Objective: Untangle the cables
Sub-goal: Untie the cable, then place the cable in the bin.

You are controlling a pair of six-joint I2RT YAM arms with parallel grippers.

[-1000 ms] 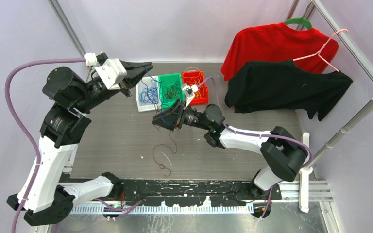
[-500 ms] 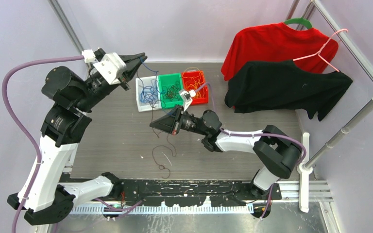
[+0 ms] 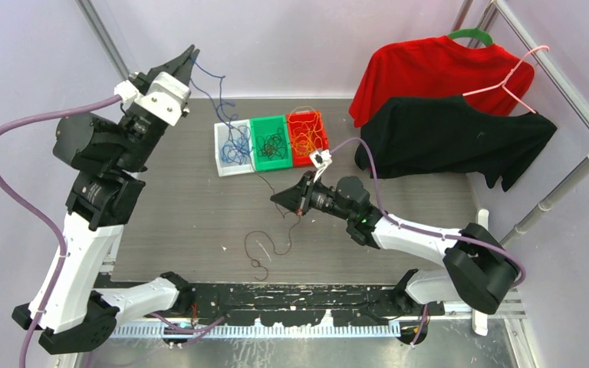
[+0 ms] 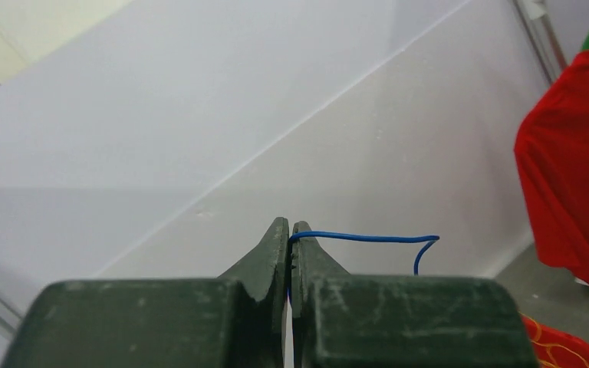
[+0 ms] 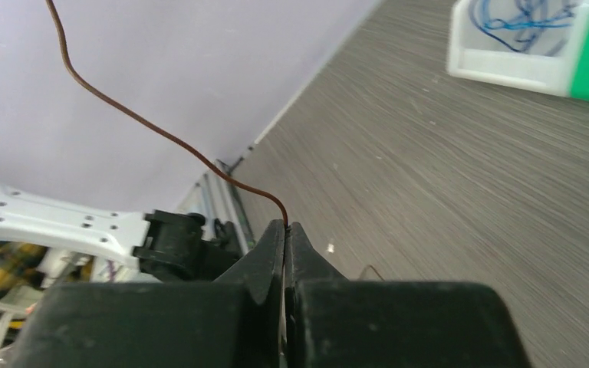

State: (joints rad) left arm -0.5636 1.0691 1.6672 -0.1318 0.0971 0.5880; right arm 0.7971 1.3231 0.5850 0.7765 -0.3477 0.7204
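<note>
My left gripper is raised high at the back left, shut on a thin blue cable that hangs down toward the white bin. My right gripper is low over the table's middle, shut on a dark brown cable whose loose end lies in loops on the table. The white bin holds blue cables, the green bin dark cables, the red bin orange cables.
A red shirt and a black shirt hang from a rack at the right, with a pink wire hanger. The three bins sit side by side at the table's back.
My left gripper has risen up and back, lifting the blue cable out of the white bin. My right gripper has moved right and toward the front, dragging the brown cable away from the bins.
</note>
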